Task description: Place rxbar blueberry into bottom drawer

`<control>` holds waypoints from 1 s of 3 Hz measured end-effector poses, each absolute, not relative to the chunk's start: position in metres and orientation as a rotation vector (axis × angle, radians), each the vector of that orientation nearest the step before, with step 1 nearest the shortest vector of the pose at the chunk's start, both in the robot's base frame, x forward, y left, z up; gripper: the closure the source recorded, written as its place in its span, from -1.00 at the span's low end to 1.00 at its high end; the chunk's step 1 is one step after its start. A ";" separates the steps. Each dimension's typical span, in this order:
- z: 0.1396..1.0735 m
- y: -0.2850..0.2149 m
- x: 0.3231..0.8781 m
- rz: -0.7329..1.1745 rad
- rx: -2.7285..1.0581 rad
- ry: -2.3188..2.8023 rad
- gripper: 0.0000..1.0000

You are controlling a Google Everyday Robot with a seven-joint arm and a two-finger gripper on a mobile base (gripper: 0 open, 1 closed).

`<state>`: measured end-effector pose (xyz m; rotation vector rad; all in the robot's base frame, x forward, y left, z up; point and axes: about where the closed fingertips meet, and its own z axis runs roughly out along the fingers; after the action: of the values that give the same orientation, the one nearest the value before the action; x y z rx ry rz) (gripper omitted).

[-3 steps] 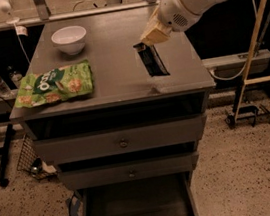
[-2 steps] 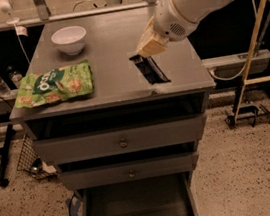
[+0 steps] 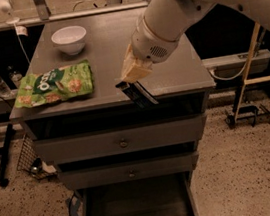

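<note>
My gripper (image 3: 130,80) hangs from the big white arm over the front edge of the grey cabinet top (image 3: 171,77). It is shut on the rxbar blueberry (image 3: 138,94), a flat dark bar with white lettering that hangs tilted below the fingers, in front of the cabinet's front lip. The bottom drawer (image 3: 136,203) is pulled open at the foot of the cabinet, a wide grey box with a dark inside, well below the bar.
A white bowl (image 3: 69,39) stands at the back left of the top and a green chip bag (image 3: 54,84) lies at the front left. Two shut knobbed drawers (image 3: 123,143) sit above the open one. A wooden frame (image 3: 255,82) stands to the right.
The gripper has lowered the bar and carried it left and toward the front edge. The camera view has not moved.
</note>
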<state>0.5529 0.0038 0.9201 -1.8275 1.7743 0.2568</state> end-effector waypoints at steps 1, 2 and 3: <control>0.882 0.009 0.536 0.149 -1.901 1.802 1.00; 0.861 0.004 0.535 0.084 -1.877 1.820 1.00; 0.839 -0.006 0.537 0.104 -1.832 1.815 1.00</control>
<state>0.5367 -0.0056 0.8388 -1.8318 1.8145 0.1036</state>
